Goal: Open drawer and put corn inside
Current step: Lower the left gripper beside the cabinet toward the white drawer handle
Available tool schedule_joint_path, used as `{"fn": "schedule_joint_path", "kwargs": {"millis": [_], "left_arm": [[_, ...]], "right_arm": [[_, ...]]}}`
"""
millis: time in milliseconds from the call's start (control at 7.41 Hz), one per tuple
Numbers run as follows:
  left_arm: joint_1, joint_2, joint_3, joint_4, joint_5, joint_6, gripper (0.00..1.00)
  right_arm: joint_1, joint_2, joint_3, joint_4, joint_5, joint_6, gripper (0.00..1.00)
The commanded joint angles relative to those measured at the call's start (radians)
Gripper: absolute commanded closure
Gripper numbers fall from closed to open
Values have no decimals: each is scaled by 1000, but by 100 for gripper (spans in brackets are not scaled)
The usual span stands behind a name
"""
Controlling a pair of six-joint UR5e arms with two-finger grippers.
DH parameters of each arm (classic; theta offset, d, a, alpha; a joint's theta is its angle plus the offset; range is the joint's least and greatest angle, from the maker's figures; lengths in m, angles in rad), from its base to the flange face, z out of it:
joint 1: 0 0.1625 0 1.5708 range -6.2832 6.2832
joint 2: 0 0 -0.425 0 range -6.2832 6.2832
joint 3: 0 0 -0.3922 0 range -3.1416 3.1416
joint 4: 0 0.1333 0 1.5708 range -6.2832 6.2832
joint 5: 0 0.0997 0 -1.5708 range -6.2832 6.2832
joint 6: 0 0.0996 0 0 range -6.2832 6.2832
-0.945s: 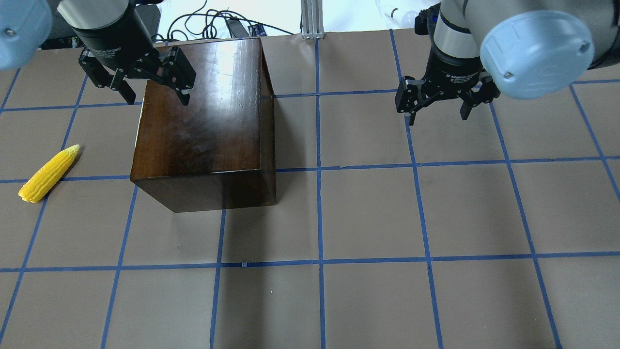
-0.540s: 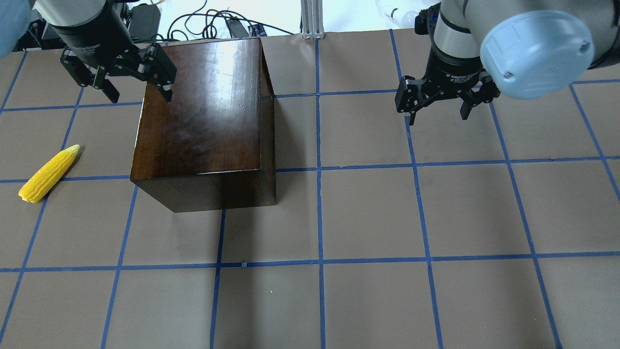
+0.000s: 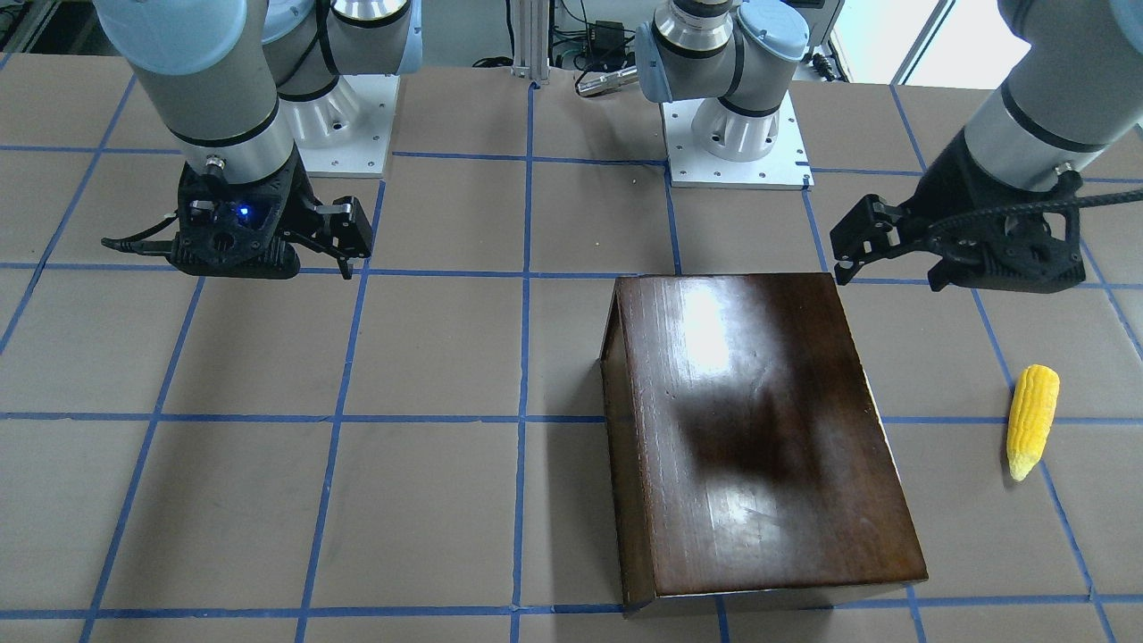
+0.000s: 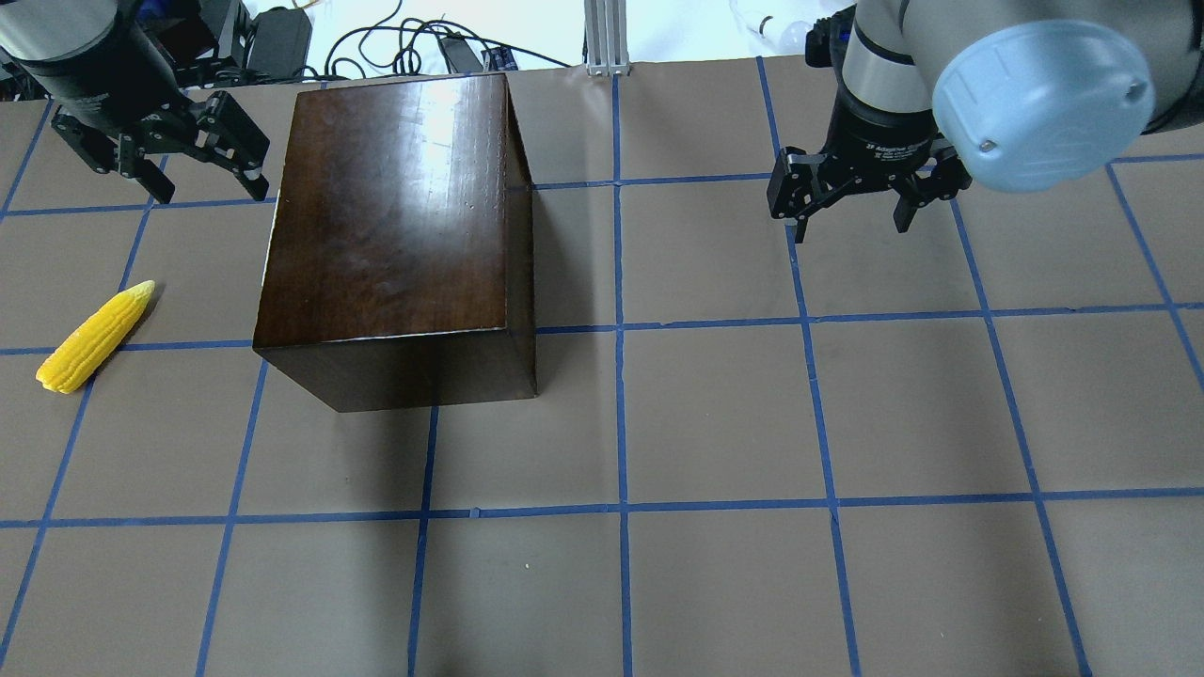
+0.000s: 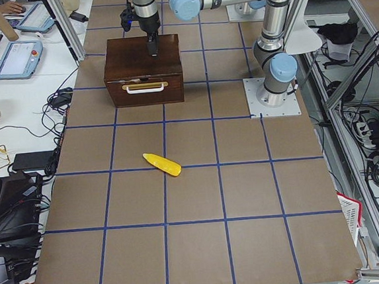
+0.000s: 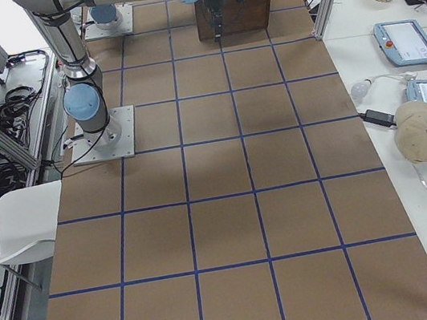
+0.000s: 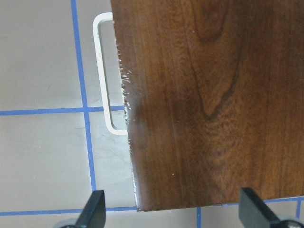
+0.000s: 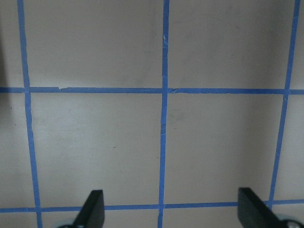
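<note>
The dark-brown wooden box [image 4: 395, 226] stands on the table, left of centre. Its drawer [image 5: 145, 91] is shut; the front with a white handle [image 7: 102, 71] faces the robot's left. The yellow corn [image 4: 94, 337] lies on the table left of the box, right of it in the front view [image 3: 1031, 433] and nearer the camera than the box in the left side view [image 5: 162, 164]. My left gripper [image 4: 209, 188] is open and empty, hovering over the box's far-left edge on the handle side [image 7: 173, 216]. My right gripper [image 4: 851, 226] is open and empty above bare table, far right of the box [image 8: 168, 216].
The table [image 4: 715, 423] is brown paper with a blue tape grid. The two arm bases [image 3: 732, 134] stand at the robot's side of it. Cables and an aluminium post [image 4: 607, 38] lie beyond the far edge.
My left gripper has moved left off the box top to its far-left edge, still open. The right arm, box and corn have not moved.
</note>
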Motion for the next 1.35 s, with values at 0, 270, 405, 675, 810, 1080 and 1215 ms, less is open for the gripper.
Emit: {"fn": "schedule_joint_path", "kwargs": {"millis": [0, 270, 405, 675, 810, 1080, 1215], "left_arm": [[87, -55, -3, 25, -21, 73, 0], [148, -114, -1, 58, -104, 84, 0], [165, -137, -4, 74, -104, 131, 0], [191, -172, -6, 94, -145, 136, 0], [194, -192, -4, 107, -147, 133, 0], [194, -235, -6, 156, -150, 125, 0], [194, -249, -13, 167, -164, 121, 0]], "right_arm": [[0, 0, 0, 0, 0, 0, 0], [0, 0, 0, 0, 0, 0, 0], [0, 0, 0, 0, 0, 0, 0], [0, 0, 0, 0, 0, 0, 0], [0, 0, 0, 0, 0, 0, 0], [0, 0, 0, -1, 0, 0, 0], [0, 0, 0, 0, 0, 0, 0]]}}
